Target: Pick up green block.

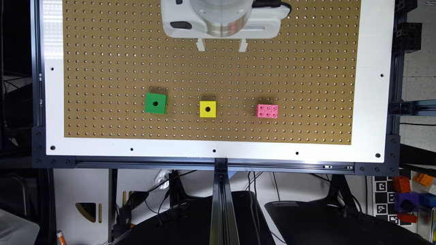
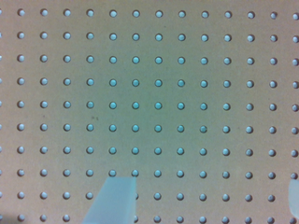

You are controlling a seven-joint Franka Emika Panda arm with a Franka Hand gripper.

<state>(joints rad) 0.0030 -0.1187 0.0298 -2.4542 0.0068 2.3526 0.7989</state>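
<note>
Our jaws (image 1: 222, 44) hang released and empty, the two pale fingers (image 2: 112, 200) set wide apart with bare pegboard between them, as the wrist view shows. In the exterior view they sit near the top edge of the counter (image 1: 218, 68), about midway across its width, under the white body of the hand.

Everything turns on one offset: the green block (image 1: 155, 103) lies well apart from the jaws, down toward the near edge of the board and off to the exterior view's left. We judge the coming move to be a diagonal travel across the board before any descent.

The block is a cube, so it has no long axis to favour; its faces sit slightly turned against the rows of holes, which may call for a small twist of the wrist. Its top face carries a round dark hole.

Further along the same row stand the yellow cube (image 1: 207, 109), then the pink studded brick (image 1: 267, 111), both on the exterior view's right of the block and clear of it.
</note>
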